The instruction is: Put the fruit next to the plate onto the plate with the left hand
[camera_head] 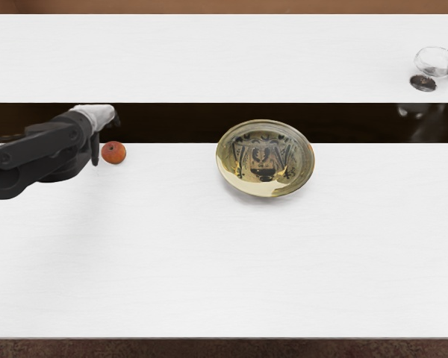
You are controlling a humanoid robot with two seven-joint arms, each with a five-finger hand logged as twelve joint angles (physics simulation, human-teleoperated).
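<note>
A small red-orange fruit lies on the white table near its far edge, well left of the plate. The plate is a shiny gold dish with a dark pattern inside, standing at the middle of the table's far edge. My left hand comes in from the left on a dark arm, with a white back and dark fingers. It hangs just left of and slightly above the fruit, fingers pointing down and loosely spread, holding nothing. One fingertip is close beside the fruit. The right arm is out of view.
A second white surface runs across the back beyond a dark gap. A small glass bowl and a dark round object sit at its far right. The near table stretches wide below the plate.
</note>
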